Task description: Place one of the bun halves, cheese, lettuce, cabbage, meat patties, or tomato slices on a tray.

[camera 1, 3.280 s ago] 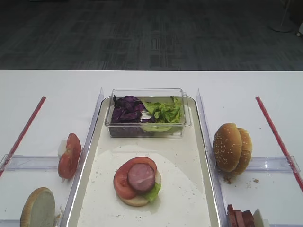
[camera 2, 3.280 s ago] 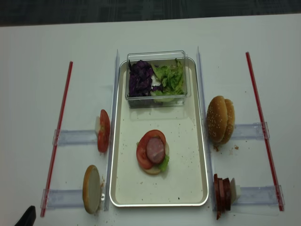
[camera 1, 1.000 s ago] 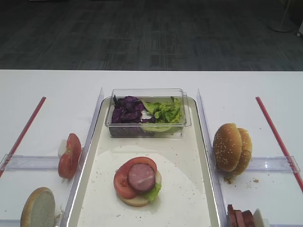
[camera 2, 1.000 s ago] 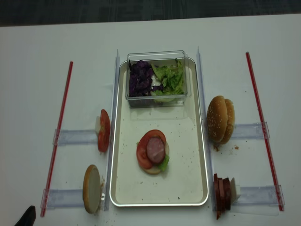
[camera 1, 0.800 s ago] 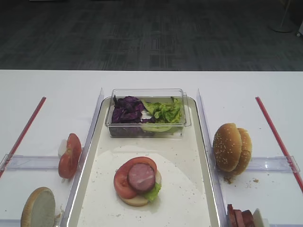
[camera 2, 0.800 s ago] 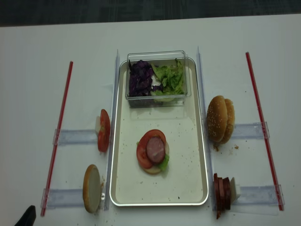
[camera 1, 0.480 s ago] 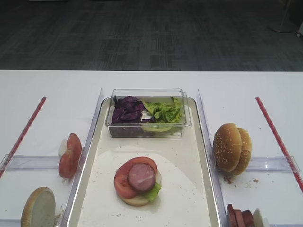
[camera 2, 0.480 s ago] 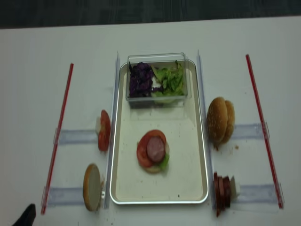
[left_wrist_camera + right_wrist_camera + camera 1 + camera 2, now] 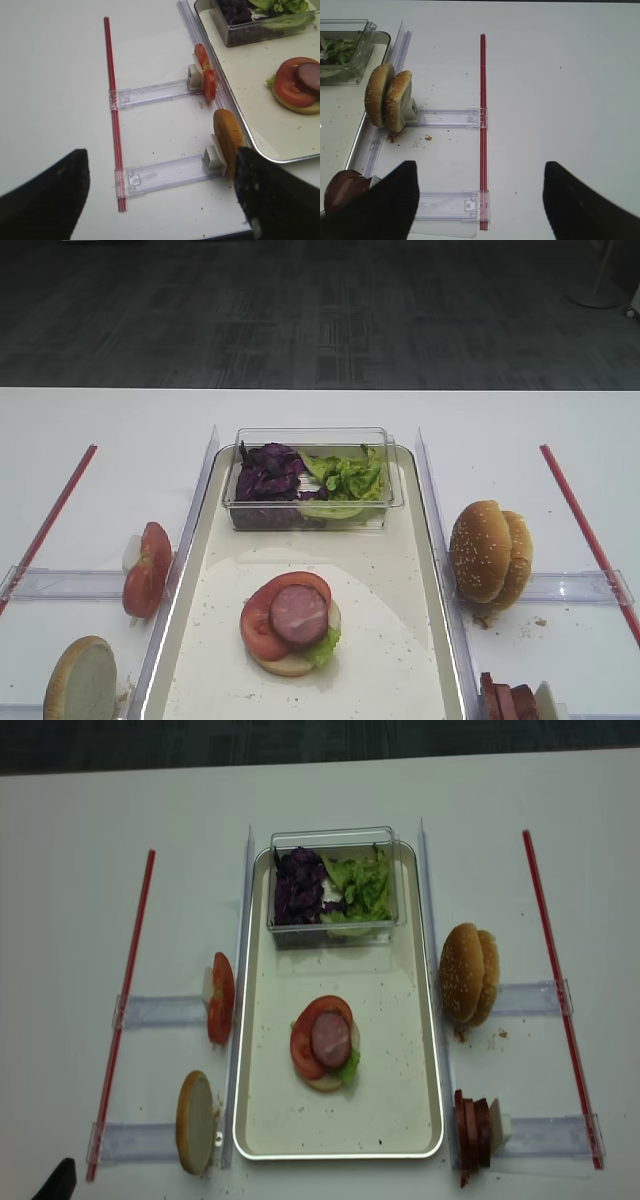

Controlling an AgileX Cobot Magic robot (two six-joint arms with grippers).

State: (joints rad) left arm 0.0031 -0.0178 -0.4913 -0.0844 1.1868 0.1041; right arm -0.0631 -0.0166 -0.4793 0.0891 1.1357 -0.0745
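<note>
On the cream tray (image 9: pixel 340 1153) lies a stack: a bun half, lettuce, a tomato slice and a meat patty (image 9: pixel 330 1038) on top. Two bun halves (image 9: pixel 387 100) stand on edge right of the tray, with meat patties (image 9: pixel 473 1130) nearer me. To the tray's left stand tomato slices (image 9: pixel 206 77) and another bun half (image 9: pixel 228 140). Cabbage (image 9: pixel 268 472) and lettuce (image 9: pixel 347 475) fill the clear box. No cheese shows. My right gripper (image 9: pixel 480 200) hangs open over bare table beside the patties. My left gripper (image 9: pixel 160 195) is open, empty, beside the left bun half.
The clear box (image 9: pixel 335 885) sits on the tray's far end. Red strips (image 9: pixel 125 1010) (image 9: pixel 560 990) run along both outer sides, joined to clear plastic rails (image 9: pixel 450 117) (image 9: pixel 150 92) that hold the upright food. Crumbs lie near the right buns.
</note>
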